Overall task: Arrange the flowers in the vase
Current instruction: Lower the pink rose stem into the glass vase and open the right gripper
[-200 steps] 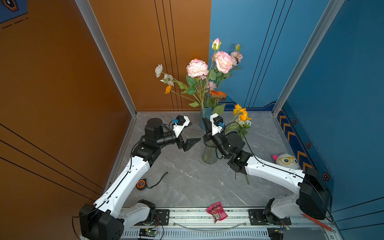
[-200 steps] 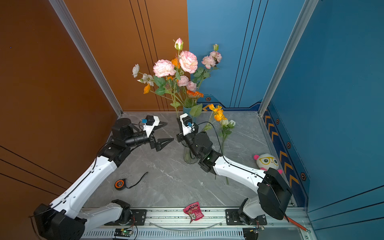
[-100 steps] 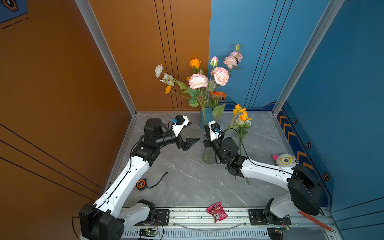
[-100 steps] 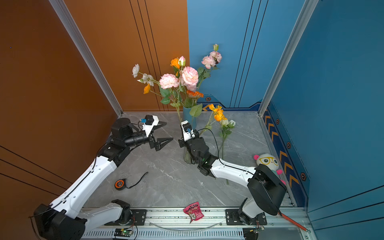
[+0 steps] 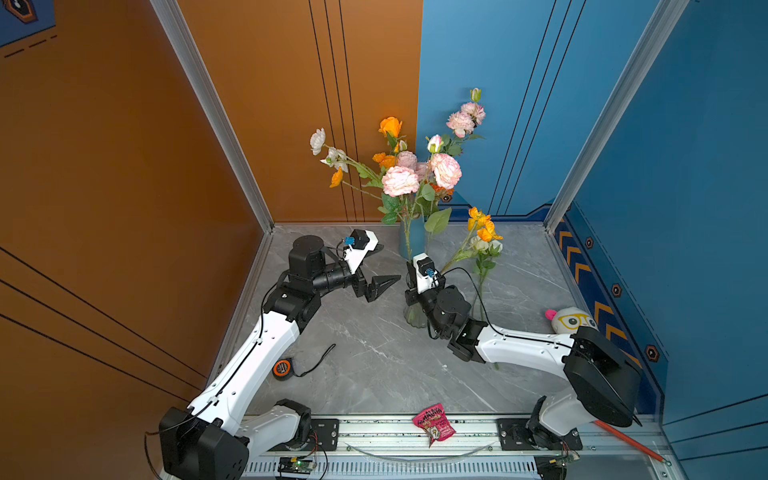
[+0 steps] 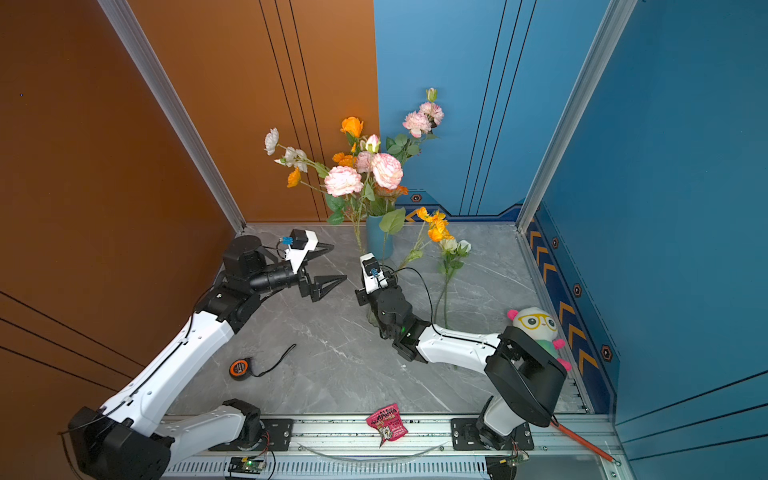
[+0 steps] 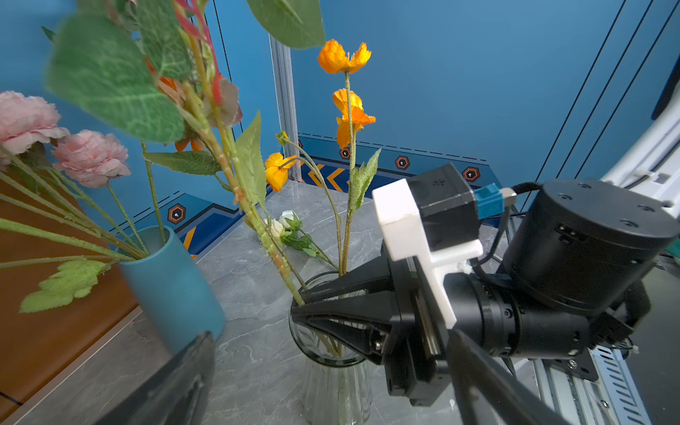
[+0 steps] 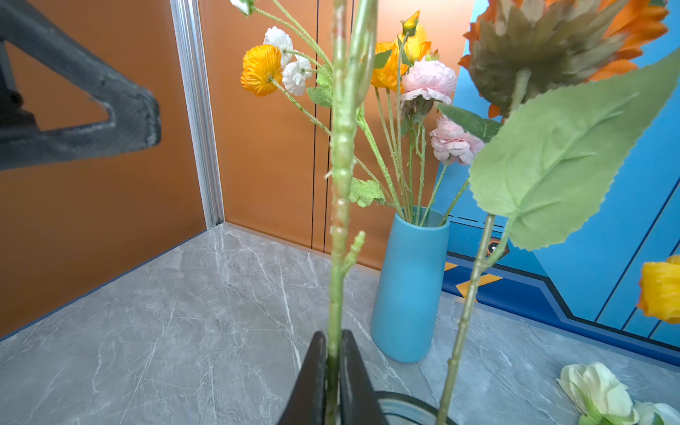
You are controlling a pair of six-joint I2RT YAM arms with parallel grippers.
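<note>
- Left end effector (image 5: 380,267): jaws spread wide and holding nothing. It hangs above the grey desk (image 5: 374,374), left of both vases and clear of every stem.
- Blue vase (image 6: 379,239): upright near the back wall, behind the right end effector. It holds white, orange and pale pink flowers (image 8: 428,79) that fan out above its rim.
- Right end effector (image 8: 333,368): jaws closed on a flower stem (image 8: 340,184), with one finger against each side. The stem rises almost upright out of the grip. In both top views it ends in large pink blooms (image 5: 401,181), in front of the blue vase's bunch.
- Glass vase (image 7: 333,382): directly under the right end effector, whose fingertips lie over the vase mouth. The held stem meets the mouth at its rim. The part below the fingertips cannot be made out.
- Orange-bloomed stems (image 7: 347,110): standing in the glass vase, leaning right.
- White rose (image 5: 488,248): lies on the desk just right of the glass vase.
- Plush toy (image 5: 573,320): at the desk's right edge, well apart from both vases.
</note>
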